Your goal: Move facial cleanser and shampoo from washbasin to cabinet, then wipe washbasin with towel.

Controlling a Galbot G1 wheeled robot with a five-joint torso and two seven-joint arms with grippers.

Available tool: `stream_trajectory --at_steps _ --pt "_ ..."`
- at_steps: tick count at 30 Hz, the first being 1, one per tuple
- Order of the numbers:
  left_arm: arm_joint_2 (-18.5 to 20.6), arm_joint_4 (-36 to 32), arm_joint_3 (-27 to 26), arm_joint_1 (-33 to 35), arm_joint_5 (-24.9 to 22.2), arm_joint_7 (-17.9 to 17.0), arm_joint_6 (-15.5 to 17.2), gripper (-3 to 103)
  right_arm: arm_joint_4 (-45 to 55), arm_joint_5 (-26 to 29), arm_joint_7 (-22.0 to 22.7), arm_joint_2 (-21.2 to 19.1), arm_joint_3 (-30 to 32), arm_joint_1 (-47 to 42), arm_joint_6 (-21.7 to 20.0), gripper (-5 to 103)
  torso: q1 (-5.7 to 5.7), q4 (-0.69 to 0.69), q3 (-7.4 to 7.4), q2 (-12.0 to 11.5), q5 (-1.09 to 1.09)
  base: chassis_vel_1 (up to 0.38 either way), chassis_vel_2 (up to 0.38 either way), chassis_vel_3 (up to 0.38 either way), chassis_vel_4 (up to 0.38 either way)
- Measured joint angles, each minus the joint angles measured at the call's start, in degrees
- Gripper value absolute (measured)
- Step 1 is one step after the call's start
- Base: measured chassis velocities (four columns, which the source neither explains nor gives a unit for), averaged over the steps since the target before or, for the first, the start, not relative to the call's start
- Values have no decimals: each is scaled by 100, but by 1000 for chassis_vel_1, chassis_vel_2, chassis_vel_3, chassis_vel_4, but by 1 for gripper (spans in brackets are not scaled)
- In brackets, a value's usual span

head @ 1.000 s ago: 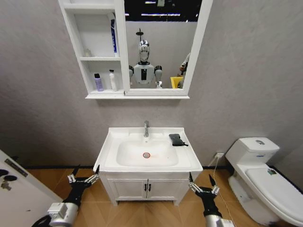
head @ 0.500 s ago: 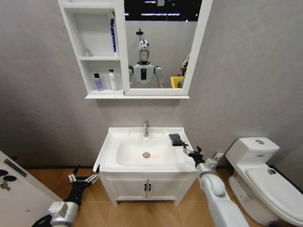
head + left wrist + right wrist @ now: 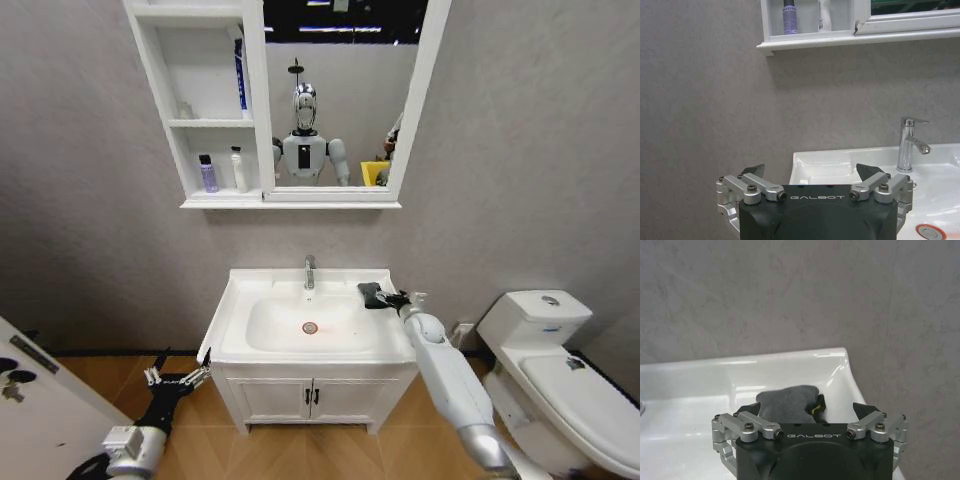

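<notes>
Right hand at the towel on the washbasin

The right hand [image 3: 807,412], fingers spread and released, hovers just over the dark towel [image 3: 372,293] on the washbasin [image 3: 232,310] rim's back right corner, beside the tap [image 3: 309,271]. The left hand [image 3: 178,373] hangs open low by the vanity. Two bottles stand on the cabinet [image 3: 165,90] shelf.

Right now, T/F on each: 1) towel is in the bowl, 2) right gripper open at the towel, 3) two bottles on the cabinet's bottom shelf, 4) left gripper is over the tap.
1) The towel lies in the washbasin bowl. False: it lies on the rim, right of the tap.
2) The right gripper is open at the towel. True.
3) Two bottles stand on the cabinet bottom shelf. True.
4) The left gripper hovers over the tap. False: it hangs low beside the vanity.
</notes>
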Motion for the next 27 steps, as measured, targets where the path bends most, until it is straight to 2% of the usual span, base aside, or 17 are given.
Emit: stream_trajectory --at_steps 2,6,9,10,13,15,16,17,18,20,22,25,26,27 --pt "1 1 2 -1 -2 -1 0 100 -483 -166 -84 95 -150 225 178 100 0 2 0 0 0 0 0 0 0" --pt "2 2 2 -1 -2 -2 1 100 -747 -241 -144 146 -205 345 280 102 0 2 0 0 0 0 0 0 0" --pt "3 3 2 -1 -2 -2 1 100 -1029 -325 -223 177 -248 480 383 88 0 0 -1 0 0 0 0 0 0" --pt "3 3 2 -1 -2 -2 1 100 -1029 -325 -223 177 -248 480 383 88 0 0 -1 0 0 0 0 0 0" --pt "4 4 2 -1 -2 -2 1 100 -1259 -416 -296 190 -286 576 438 72 0 1 -1 1 -1 0 0 0 0" --pt "4 4 2 -1 -2 -2 1 100 -1304 -431 -312 196 -290 595 444 72 0 1 -1 1 0 0 0 0 0" --pt "4 4 2 -1 -2 -2 1 100 -1400 -498 -365 211 -296 640 472 61 -1 1 -1 1 -1 0 0 0 0" --pt "4 3 2 -1 -3 -2 1 100 -1460 -548 -408 215 -308 671 492 55 -1 2 -1 1 -1 0 0 0 0" --pt "4 3 2 -1 -3 -2 1 100 -1460 -548 -408 215 -308 671 492 55 -1 2 -1 1 -1 0 0 0 0" --pt "4 4 2 -1 -3 -2 1 100 -1528 -586 -453 215 -337 717 510 45 -1 1 -2 2 -1 0 0 0 0" --pt "4 4 2 -1 -3 -2 1 100 -1550 -595 -470 215 -343 738 513 45 -1 1 -1 2 -1 0 0 0 0" --pt "4 4 2 -1 -3 -2 1 100 -1616 -676 -506 221 -337 809 538 28 -1 1 -1 1 -1 0 0 0 0" --pt "4 4 2 -1 -3 -2 1 100 -1616 -676 -506 221 -337 809 538 28 -1 1 -1 1 -1 0 0 0 0" --pt "4 4 2 -1 -3 -2 1 100 -1639 -761 -525 223 -320 832 562 23 -1 2 -1 1 -1 0 0 0 0"
